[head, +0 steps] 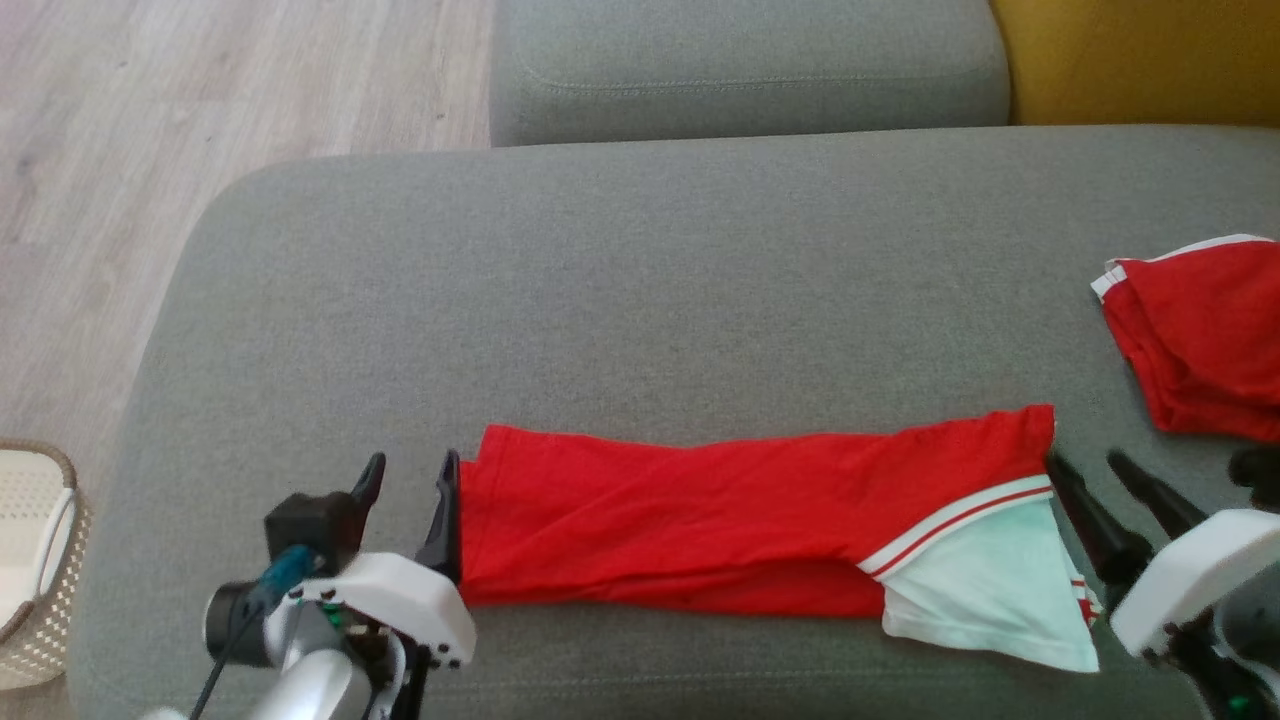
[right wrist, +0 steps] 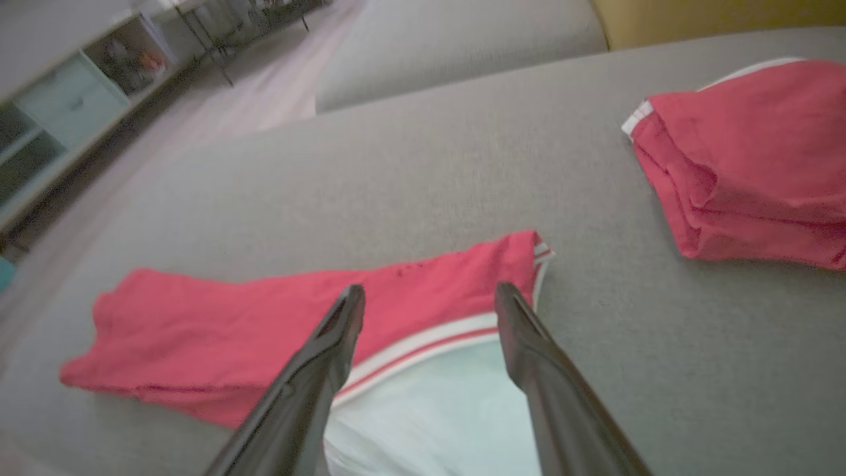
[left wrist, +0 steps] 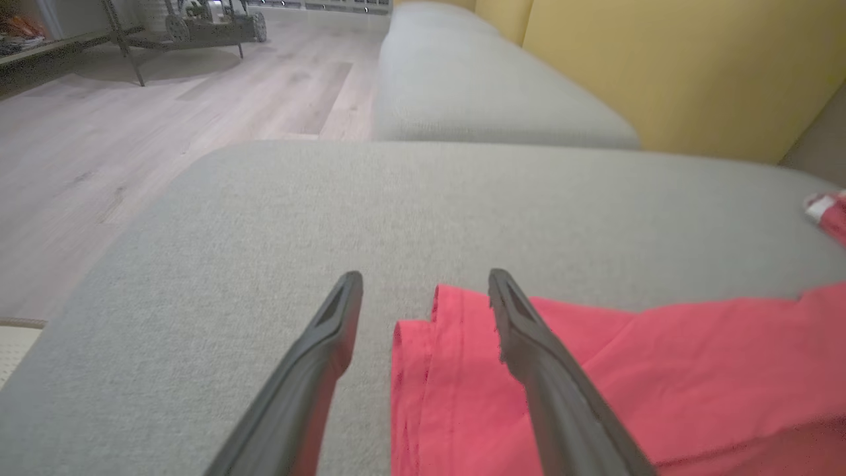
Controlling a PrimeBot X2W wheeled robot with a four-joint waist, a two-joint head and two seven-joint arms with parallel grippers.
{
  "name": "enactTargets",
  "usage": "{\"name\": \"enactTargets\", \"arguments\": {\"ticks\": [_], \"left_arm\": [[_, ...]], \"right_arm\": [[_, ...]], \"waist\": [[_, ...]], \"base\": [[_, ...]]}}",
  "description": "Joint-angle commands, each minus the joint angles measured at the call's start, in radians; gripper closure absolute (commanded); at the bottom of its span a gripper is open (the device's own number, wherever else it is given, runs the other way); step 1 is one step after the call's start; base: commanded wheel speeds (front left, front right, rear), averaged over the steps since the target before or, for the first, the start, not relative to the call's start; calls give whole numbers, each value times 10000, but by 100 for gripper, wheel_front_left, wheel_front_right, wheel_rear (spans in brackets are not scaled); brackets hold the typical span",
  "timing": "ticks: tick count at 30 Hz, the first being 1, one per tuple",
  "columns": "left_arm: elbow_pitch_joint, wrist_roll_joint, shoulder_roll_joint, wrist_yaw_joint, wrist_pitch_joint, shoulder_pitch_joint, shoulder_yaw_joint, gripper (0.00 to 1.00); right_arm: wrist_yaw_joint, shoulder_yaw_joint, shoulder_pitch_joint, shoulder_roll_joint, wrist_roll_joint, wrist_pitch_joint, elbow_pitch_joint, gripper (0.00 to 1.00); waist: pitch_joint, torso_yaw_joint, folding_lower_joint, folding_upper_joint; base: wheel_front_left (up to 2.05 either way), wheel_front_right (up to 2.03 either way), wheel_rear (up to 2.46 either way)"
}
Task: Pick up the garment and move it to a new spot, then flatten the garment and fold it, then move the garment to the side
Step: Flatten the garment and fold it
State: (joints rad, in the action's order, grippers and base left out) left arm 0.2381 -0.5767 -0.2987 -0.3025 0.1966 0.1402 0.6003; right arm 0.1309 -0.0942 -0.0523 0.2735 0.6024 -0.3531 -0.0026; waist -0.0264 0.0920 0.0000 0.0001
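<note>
We are judging the garment 1 fold in; left gripper and right gripper are gaping empty; more folding and the side move pending.

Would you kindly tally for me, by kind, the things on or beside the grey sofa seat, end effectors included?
Red garments: 2 (folded garment, bunched garment)
End effectors: 2 (left end effector, right end effector)
Baskets: 1 (basket)
Total: 5
</note>
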Motion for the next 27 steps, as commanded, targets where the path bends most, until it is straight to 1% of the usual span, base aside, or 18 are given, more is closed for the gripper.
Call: {"name": "enactTargets", "arguments": {"ticks": [1,4,7,9,12,15,19,22,27], "left_arm": [[-374,-65,-44,-89,203,290,-507,0],[-838,-282,402,-95,594,60,-1275,0],[-1456,27,910,30,642,-255,-2220,0],[-1751,490,1263,246,646,-596,-2764,0],[-1859,1166,1734,762,648,-1107,-3272,0],[-1727,1688,2007,1228,649,-1385,-3610,0],[-1566,2200,2222,1643,650,-1334,-3939,0],[-1384,2409,2338,1825,650,-1301,-4070,0],[-1031,2533,2449,1945,650,-1218,-4020,0]], "right_arm": [[-2,55,393,90,124,345,-457,0],[-2,-2,373,-624,589,1763,-672,0],[-2,133,148,-911,451,3153,-583,0],[-2,229,-6,-1048,174,3966,-307,0],[-2,354,-120,-1269,-192,4677,326,0],[-2,587,-59,-1290,-508,4998,784,0],[-2,484,88,-1237,-570,5153,1196,0],[-2,149,233,-1234,-853,4974,1763,0],[-2,-610,775,-1519,-1047,4300,3001,0]], "waist": [[-13,2,0,-1],[-45,24,0,-1],[-41,39,0,-1],[-27,23,0,-1],[-19,-26,0,-1],[15,-69,0,-1],[90,-47,0,-1],[154,-42,0,-1],[481,-31,0,-1]], "base": [[0,0,0],[0,0,0],[0,0,0],[0,0,0],[0,0,0],[0,0,0],[0,0,0],[0,0,0],[0,0,0]]}}
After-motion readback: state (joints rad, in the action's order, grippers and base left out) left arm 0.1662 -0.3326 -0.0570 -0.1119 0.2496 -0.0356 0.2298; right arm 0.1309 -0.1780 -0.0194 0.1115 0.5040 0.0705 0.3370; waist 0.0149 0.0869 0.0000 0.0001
